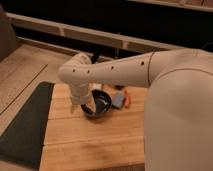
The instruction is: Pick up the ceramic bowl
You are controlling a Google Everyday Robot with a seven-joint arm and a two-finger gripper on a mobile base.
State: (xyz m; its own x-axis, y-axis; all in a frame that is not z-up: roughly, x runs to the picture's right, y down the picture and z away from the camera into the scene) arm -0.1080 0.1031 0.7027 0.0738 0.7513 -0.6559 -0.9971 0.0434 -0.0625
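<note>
Approach stage is where you stand, as I judge it. The gripper (84, 106) hangs at one side of the ceramic bowl (99, 103), its tip still well above the rim. You cannot tell from this view whether the claw is spread or closed, because the wrist above covers it. The bowl sits upright on the wooden table (90, 140). A flat blue-grey rectangular thing (118, 101) lies just beside it, on the side away from the gripper, with a small orange-red thing (128, 99) beyond that. A dark mat (25, 125) lies well apart. Your next move likely calls for lowering to the rim and closing on it, then lifting straight up, keeping the bowl level and clear of its blue-grey neighbour.
</note>
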